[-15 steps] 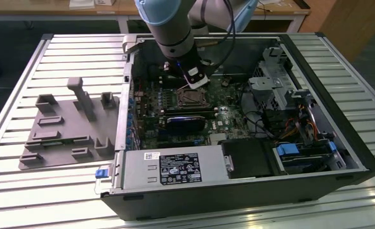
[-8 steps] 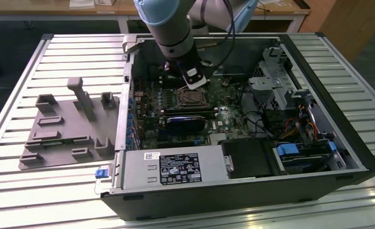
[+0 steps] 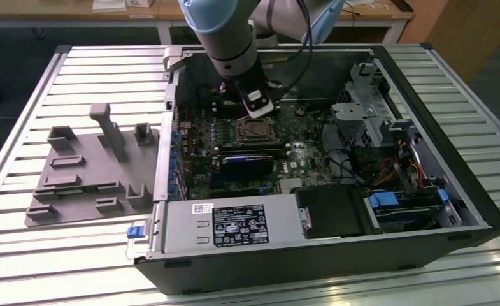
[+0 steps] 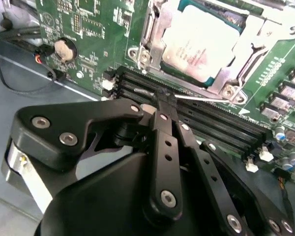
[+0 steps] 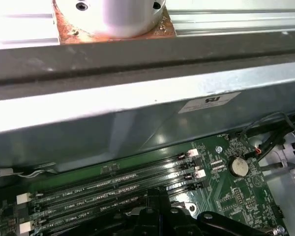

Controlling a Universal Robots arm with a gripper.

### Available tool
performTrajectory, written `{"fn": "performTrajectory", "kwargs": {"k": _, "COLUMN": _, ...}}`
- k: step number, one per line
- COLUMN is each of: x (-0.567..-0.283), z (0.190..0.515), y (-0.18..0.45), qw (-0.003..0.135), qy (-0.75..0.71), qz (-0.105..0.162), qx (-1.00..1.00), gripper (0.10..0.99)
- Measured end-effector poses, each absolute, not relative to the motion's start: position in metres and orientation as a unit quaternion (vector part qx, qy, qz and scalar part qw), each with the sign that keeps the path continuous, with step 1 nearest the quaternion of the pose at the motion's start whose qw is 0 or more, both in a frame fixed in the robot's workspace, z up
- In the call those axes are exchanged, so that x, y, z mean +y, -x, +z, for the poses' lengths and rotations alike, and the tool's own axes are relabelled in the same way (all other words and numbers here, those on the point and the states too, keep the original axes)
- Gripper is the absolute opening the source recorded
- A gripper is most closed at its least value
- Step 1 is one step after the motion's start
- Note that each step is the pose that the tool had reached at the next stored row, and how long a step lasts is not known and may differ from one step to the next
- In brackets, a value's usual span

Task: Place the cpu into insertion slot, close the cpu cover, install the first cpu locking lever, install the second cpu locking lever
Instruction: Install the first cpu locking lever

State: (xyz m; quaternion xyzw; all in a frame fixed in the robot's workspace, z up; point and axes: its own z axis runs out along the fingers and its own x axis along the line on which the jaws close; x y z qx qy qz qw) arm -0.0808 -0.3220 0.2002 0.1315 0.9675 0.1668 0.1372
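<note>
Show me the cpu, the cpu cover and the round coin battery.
cpu (image 4: 201,44), second wrist view, middle of its metal top.
cpu cover (image 4: 248,54), second wrist view, frame edge.
coin battery (image 4: 65,48), second wrist view, its face.

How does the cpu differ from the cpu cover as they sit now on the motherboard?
The cpu is a solid, pale silver-grey square; the cpu cover is a shinier open frame with a square cut-out. The cpu sits in the middle, showing through that cut-out; the cpu cover lies around it. Both are metallic and lie flat against the green board.
</note>
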Motion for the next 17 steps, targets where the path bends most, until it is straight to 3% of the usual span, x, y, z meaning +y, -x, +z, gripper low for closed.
{"fn": "performTrajectory", "kwargs": {"k": 17, "x": -0.322, "z": 0.190, "y": 0.079, "qw": 0.143, "qy": -0.165, "qz": 0.162, "qx": 0.962, "gripper": 0.106}}
